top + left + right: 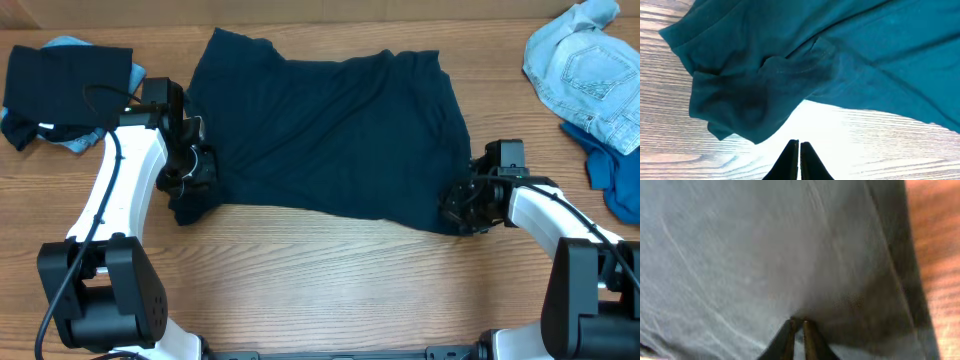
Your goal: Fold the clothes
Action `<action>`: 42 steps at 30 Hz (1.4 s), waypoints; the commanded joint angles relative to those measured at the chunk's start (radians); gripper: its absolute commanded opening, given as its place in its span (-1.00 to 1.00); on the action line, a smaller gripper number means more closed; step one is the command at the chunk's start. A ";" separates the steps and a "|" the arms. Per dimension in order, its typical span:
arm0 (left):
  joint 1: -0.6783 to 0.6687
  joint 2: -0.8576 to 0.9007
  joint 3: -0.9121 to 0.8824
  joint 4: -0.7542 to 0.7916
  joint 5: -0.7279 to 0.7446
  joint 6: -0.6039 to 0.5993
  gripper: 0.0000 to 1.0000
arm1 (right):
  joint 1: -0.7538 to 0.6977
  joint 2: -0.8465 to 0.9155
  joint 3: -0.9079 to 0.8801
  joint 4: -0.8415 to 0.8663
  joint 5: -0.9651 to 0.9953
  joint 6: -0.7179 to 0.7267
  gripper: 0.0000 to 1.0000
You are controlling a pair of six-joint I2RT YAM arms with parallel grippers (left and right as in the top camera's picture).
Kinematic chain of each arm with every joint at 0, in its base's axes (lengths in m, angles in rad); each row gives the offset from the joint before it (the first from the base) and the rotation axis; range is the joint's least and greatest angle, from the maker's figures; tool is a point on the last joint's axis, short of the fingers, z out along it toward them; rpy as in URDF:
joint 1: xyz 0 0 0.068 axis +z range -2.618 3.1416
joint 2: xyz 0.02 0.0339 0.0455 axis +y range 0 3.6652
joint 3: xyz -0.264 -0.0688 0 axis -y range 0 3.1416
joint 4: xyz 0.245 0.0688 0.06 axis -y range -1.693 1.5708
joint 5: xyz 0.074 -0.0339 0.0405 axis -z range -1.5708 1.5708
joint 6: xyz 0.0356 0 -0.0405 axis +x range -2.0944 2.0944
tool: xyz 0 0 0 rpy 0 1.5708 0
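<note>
A large dark navy shirt [330,130] lies spread flat across the middle of the wooden table. Its lower left corner is bunched into folds [740,100]. My left gripper [190,180] sits at that corner. In the left wrist view it [799,143] is shut with nothing between its fingers, over bare wood just short of the bunched cloth. My right gripper [458,208] is at the shirt's lower right corner. In the right wrist view it [799,322] is shut, with the shirt fabric [765,255] pinched at the tips and a ridge of cloth rising from them.
A black garment [65,80] lies on a pale blue piece at the back left. At the back right is a pale denim piece [590,70], with a mid-blue piece [615,175] below it near the right edge. Bare wood [330,270] runs along the front.
</note>
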State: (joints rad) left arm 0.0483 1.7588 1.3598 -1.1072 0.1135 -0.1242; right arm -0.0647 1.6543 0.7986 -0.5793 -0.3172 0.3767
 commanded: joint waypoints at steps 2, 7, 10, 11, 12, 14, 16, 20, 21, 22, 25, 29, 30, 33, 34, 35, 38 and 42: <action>0.004 -0.007 0.002 0.001 0.018 0.024 -0.86 | -0.007 0.011 0.006 -0.106 -0.018 0.032 -0.92; 0.004 -0.007 0.002 0.000 0.018 0.035 -0.86 | -0.021 0.008 0.006 -0.178 -0.021 0.066 -0.92; 0.004 -0.007 0.002 0.000 0.018 0.043 -0.86 | -0.022 -0.016 0.006 -0.219 -0.013 0.066 -0.92; 0.004 -0.007 0.002 0.000 0.018 0.043 -0.86 | -0.022 -0.029 0.006 -0.232 -0.005 0.067 -0.92; 0.004 -0.007 0.002 -0.001 0.017 0.043 -0.86 | -0.022 -0.046 0.006 -0.244 0.012 0.070 -0.92; 0.004 -0.007 0.002 -0.002 0.017 0.050 -0.86 | -0.022 -0.089 0.006 -0.269 0.048 0.078 -0.92; 0.004 -0.007 0.002 -0.002 0.017 0.050 -0.86 | -0.022 -0.155 0.006 -0.295 0.085 0.087 -0.92; 0.004 -0.007 0.002 -0.002 0.017 0.050 -0.85 | -0.022 -0.285 0.006 -0.276 0.050 0.055 -0.92; 0.004 -0.007 0.002 -0.002 0.017 0.050 -0.85 | -0.020 -0.322 0.006 -0.256 0.019 0.007 -0.92; 0.004 -0.007 0.002 -0.002 0.017 0.050 -0.85 | -0.020 -0.349 0.006 -0.254 0.023 -0.001 -0.85; 0.004 -0.007 0.002 -0.002 0.017 0.050 -0.85 | -0.029 -0.390 0.006 -0.253 0.085 0.040 0.30; 0.004 -0.007 0.002 -0.002 0.018 0.050 -0.85 | -0.043 -0.356 0.006 -0.206 0.107 0.042 0.33; 0.004 -0.007 0.002 -0.002 0.018 0.050 -0.85 | -0.043 -0.340 0.006 -0.195 0.108 0.042 0.33; 0.004 -0.007 0.002 -0.003 0.018 0.050 -0.85 | -0.043 -0.281 0.006 -0.173 0.108 0.042 0.33; 0.004 -0.007 0.002 -0.003 0.018 0.051 -0.85 | -0.043 -0.257 0.006 -0.173 0.113 0.043 0.33; 0.004 -0.007 0.002 -0.002 0.018 0.051 -0.85 | -0.043 -0.237 0.006 -0.175 0.115 0.043 0.32; 0.004 -0.007 0.002 -0.003 0.018 0.051 -0.86 | -0.043 -0.178 0.006 -0.196 0.116 0.043 0.22; 0.004 -0.007 0.002 -0.003 0.018 0.058 -0.86 | -0.044 -0.163 0.006 -0.218 0.179 0.078 0.16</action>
State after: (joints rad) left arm 0.0483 1.7588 1.3598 -1.1080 0.1200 -0.0948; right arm -0.1040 1.4883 0.8028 -0.7788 -0.2058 0.4198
